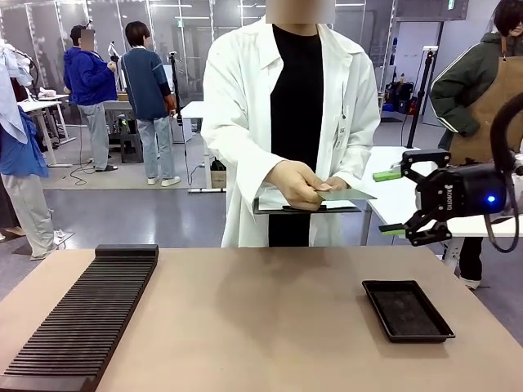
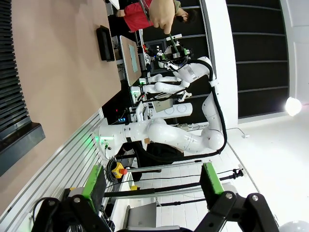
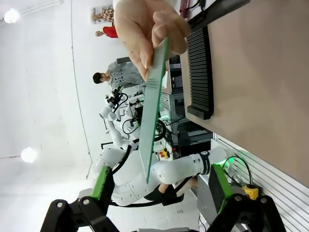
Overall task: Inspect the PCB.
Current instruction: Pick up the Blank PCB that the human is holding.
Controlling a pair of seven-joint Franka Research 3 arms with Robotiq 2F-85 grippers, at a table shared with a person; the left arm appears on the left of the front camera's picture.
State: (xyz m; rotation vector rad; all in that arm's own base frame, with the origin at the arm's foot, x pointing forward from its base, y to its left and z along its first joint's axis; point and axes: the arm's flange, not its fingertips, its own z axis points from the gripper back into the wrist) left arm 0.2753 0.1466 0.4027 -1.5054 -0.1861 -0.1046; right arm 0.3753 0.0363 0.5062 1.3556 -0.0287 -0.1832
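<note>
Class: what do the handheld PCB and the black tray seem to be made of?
PCB: thin rigid green laminate, probably fibreglass, matte sheen; looks straight though held at one end. The black tray: likely moulded plastic, dull finish, raised rim.

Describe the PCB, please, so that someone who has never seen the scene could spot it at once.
Across the table stands a person in a white coat. The PCB is the thin board in their hand, held toward the right gripper. It is small and pale green, unlike the dark clipboard beneath.
</note>
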